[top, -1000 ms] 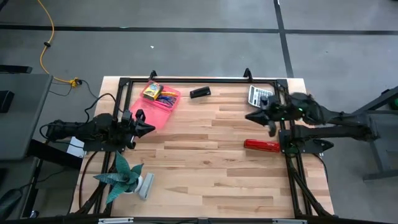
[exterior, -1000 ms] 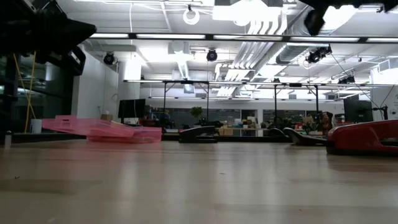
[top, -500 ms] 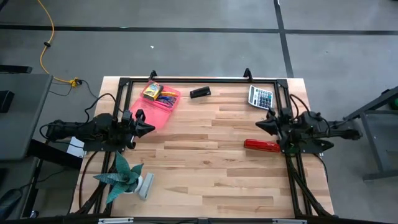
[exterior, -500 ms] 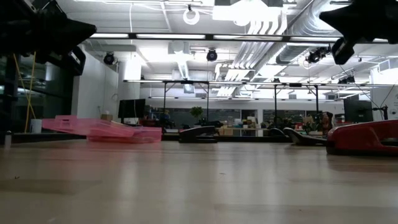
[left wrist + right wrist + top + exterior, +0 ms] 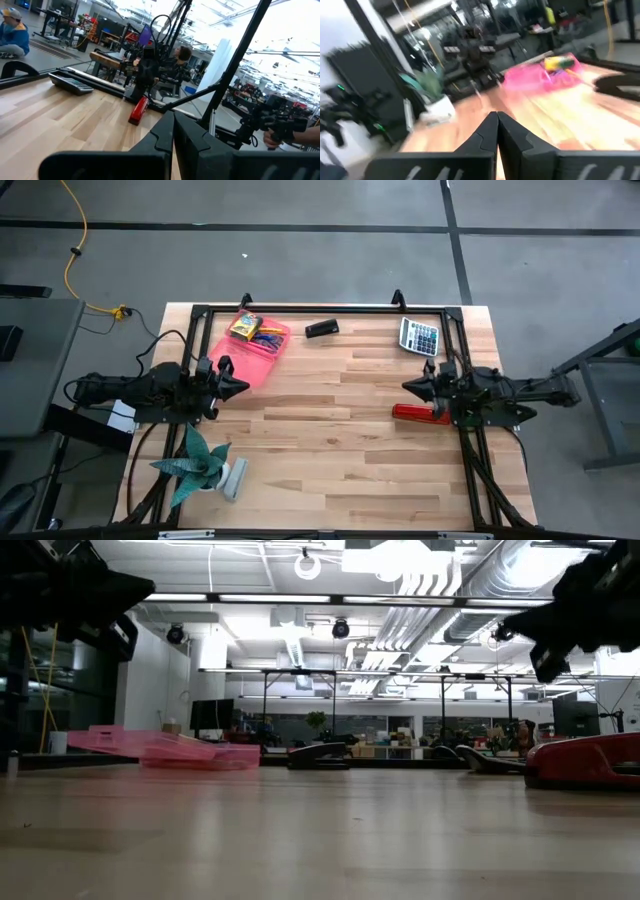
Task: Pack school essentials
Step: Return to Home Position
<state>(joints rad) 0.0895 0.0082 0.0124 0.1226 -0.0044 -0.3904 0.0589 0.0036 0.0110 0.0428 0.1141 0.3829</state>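
An open pink case [image 5: 262,356] lies at the table's far left. In it are a yellow crayon box [image 5: 243,327] and a bunch of coloured stationery [image 5: 266,338]; single pieces are too small to name. The right wrist view shows the case [image 5: 535,80] blurred, with the crayon box [image 5: 559,62]. My left gripper [image 5: 243,387] hovers shut by the case's near end; its fingers meet in its wrist view [image 5: 173,131]. My right gripper [image 5: 406,387] hangs shut in the air at the table's right, just beyond the long red bar [image 5: 421,414], touching nothing [image 5: 497,125].
A grey calculator [image 5: 419,336] lies at the far right and a small black item [image 5: 321,328] at the far middle. A green plant in a white pot [image 5: 200,462] stands at the near left. A black frame [image 5: 320,308] rims the table. People show in the room behind [image 5: 12,35].
My right gripper has drawn back from beside the calculator toward the table's near edge and has come down, as the low view shows; its arm has folded in. It stayed shut. My left arm and all the things on the table have kept still.
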